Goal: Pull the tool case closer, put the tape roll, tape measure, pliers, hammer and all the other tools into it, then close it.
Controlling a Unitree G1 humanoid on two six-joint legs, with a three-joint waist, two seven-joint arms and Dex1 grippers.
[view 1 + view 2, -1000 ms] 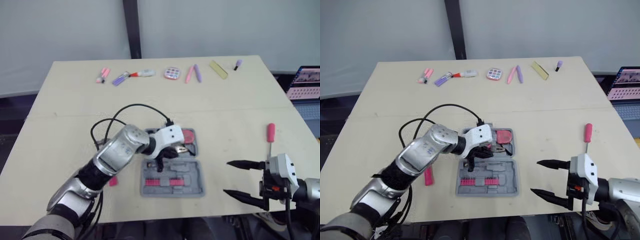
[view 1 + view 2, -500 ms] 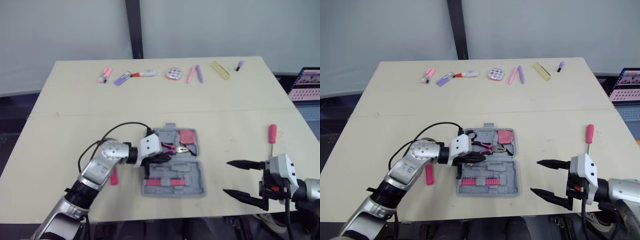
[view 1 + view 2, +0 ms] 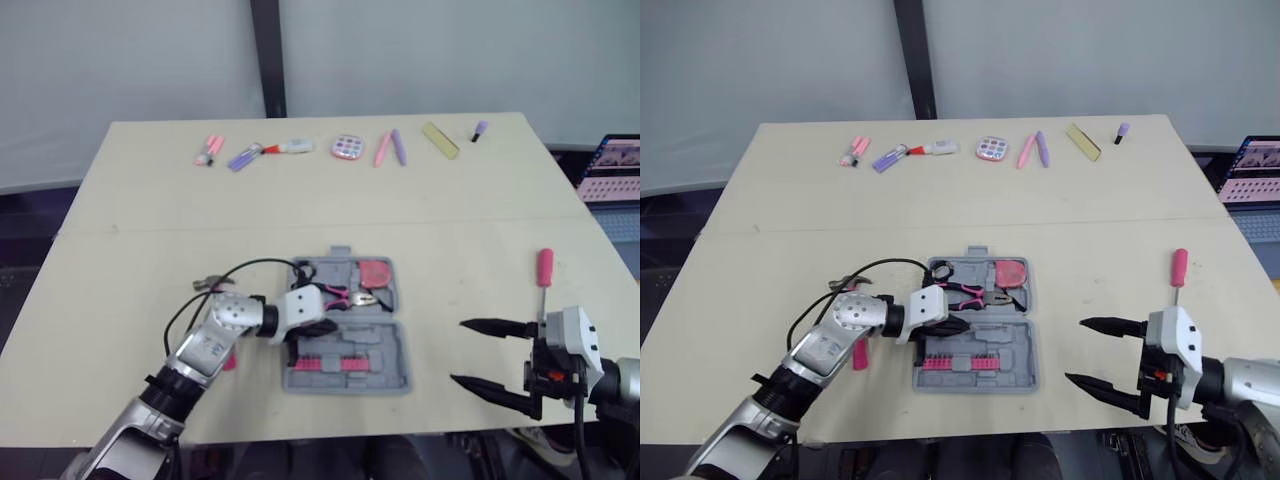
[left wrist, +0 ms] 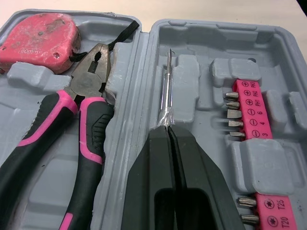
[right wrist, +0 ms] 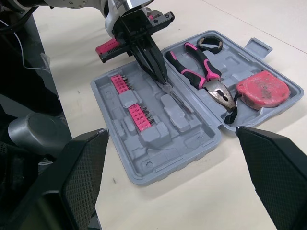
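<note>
Table (image 3: pixel 120 200) holds opened tool case (image 3: pixel 402 350) centre-near w/ pliers (image 4: pixel 72 120) + tape measure (image 4: pixel 38 38) in far half, L arm now lower and pulled left vs 1 s ago, L gripper (image 4: pixel 169 130) over near half pinching thin metal shaft (image 4: pixel 167 91), R gripper (image 3: pixel 458 350) unmoved near-right, jaws spread.

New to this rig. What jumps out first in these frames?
The open grey tool case sits centre, near the front edge, with pink-handled pliers and a red tape measure in its far half. The left end effector is shut on a thin metal rod over the case's near half, by the hinge. The right end effector hangs open at the right, with a pink-handled screwdriver on the table beyond it.
</note>
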